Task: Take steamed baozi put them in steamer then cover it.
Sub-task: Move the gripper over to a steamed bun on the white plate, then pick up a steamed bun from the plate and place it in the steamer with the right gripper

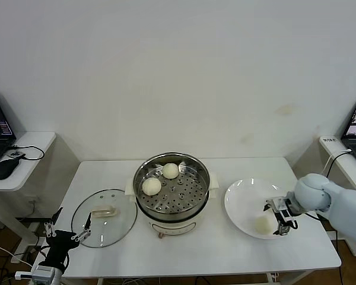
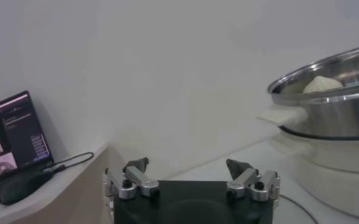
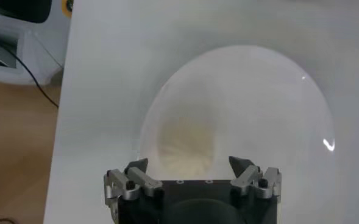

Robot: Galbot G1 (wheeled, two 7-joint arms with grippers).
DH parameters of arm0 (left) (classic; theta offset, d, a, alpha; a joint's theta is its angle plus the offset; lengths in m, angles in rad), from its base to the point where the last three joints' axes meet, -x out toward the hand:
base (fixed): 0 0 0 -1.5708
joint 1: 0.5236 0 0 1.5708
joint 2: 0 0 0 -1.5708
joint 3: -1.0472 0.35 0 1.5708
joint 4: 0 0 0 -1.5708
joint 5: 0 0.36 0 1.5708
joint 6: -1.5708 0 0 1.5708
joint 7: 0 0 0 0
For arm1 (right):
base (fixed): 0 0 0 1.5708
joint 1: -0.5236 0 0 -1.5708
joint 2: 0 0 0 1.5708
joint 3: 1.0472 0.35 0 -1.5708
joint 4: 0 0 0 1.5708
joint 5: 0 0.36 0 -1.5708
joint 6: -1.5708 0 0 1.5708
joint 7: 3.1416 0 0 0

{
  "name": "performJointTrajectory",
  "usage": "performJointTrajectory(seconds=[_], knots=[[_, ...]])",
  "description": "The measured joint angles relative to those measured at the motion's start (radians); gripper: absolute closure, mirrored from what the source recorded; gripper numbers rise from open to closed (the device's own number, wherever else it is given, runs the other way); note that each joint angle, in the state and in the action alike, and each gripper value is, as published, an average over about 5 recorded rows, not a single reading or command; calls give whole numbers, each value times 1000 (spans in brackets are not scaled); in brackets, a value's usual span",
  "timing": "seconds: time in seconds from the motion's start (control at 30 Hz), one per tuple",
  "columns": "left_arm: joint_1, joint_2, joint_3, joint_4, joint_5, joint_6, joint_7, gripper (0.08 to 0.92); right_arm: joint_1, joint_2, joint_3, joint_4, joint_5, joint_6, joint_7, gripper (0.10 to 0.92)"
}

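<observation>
On the worktop (image 1: 196, 252) centre you have the steamer (image 1: 172, 191), uncovered, with two steamed baozi on its perforated tray: one at the far middle (image 1: 171, 170), one on the left side (image 1: 152, 186). Left of the steamer, just beside its base, the cover (image 1: 104, 217) lies flat on the worktop, its handle up. Right of the steamer sits a white plate (image 1: 244, 198) holding one more steamed baozi (image 1: 263, 224) toward its near right part.

Your right end effector (image 1: 283, 223) hangs over the right edge of that plate, just beside the bun; its jaws stand wide and hold nothing. From the right wrist camera the bun (image 3: 187, 144) lies on the plate ahead of the spread fingertips, not between them.

Your left end effector (image 1: 68, 233) sits high off the near left corner of the worktop, near the cover's rim, jaws wide and holding nothing. A laptop (image 2: 11, 139) stands on a side table farther left.
</observation>
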Motion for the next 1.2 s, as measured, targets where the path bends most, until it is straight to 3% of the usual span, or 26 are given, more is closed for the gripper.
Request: performJointTrajectory(seconds=[0.2, 0.7, 1.2], knots=[[0, 1, -1, 2, 0, -1, -1, 177, -12, 26, 8, -40, 4, -4, -2, 217], [0, -2, -1, 3, -1, -2, -2, 177, -23, 62, 16, -76, 22, -20, -18, 431], [-8, 4, -5, -2, -12, -2, -2, 177, 85, 20, -18, -32, 79, -29, -44, 440]])
